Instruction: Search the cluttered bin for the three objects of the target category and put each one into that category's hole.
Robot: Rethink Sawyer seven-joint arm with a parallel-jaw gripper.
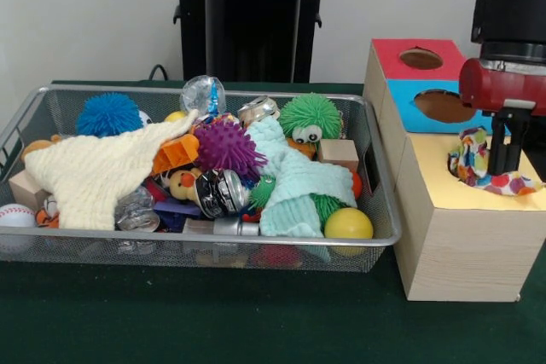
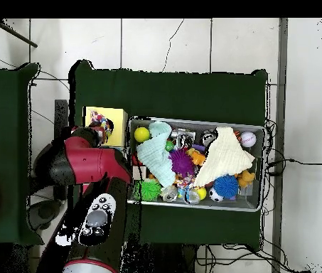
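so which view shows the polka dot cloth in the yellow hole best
The front view: the polka dot cloth bunches in the yellow hole at the gripper. Overhead, only a small patch of it shows beside the arm.

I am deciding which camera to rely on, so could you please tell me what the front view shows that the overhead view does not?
Only the front view shows the red hole and blue hole, hidden overhead by the arm. Only the overhead view shows the whole green table and tiled floor. Both show the wire bin, the cream cloth and the spotted cloth in the yellow hole under the pincer.
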